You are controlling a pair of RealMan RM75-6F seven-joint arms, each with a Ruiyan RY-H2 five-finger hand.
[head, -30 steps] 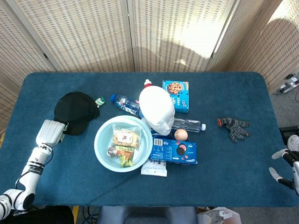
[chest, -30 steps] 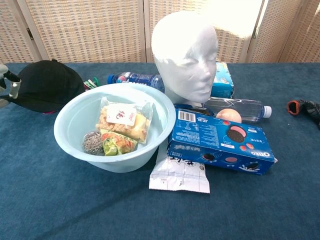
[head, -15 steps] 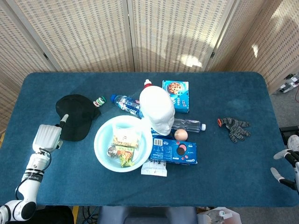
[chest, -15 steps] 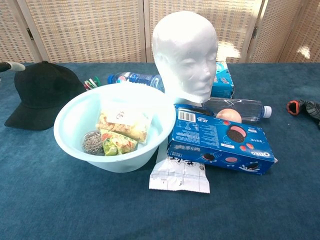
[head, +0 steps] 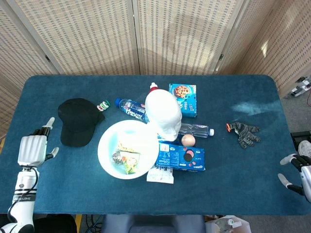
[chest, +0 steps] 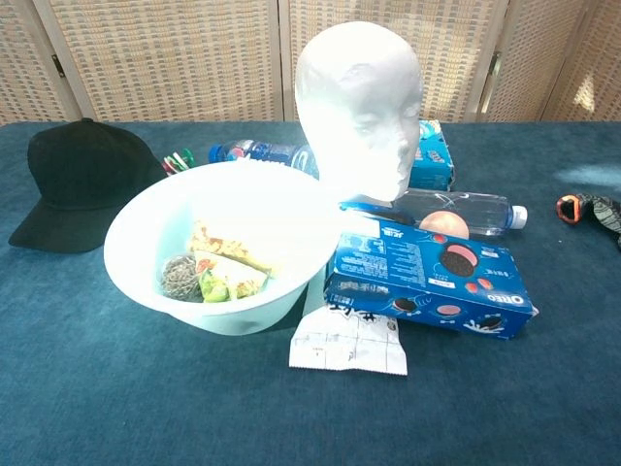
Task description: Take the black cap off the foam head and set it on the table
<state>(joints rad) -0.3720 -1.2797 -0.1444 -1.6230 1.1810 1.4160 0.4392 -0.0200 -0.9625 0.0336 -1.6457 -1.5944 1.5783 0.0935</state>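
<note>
The black cap [head: 77, 120] [chest: 80, 180] lies flat on the blue table [head: 233, 170] at the left, apart from the bare white foam head [head: 163, 115] [chest: 360, 107] that stands upright in the middle. My left hand [head: 33, 149] hovers at the table's left edge, well clear of the cap, fingers spread and holding nothing. My right hand [head: 297, 174] shows at the far right edge of the head view, fingers apart and empty. Neither hand appears in the chest view.
A pale bowl [head: 108, 150] [chest: 131, 272] of snack packets sits in front of the head. An Oreo box [head: 181, 156], a peach [head: 188, 140], two water bottles [head: 130, 108], a cookie box [head: 183, 97] and a white packet [head: 160, 174] crowd around it. A glove [head: 244, 133] lies at the right.
My left hand has let go of the cap and risen higher above the table. The cap stays on the table. The right hand has barely moved.
</note>
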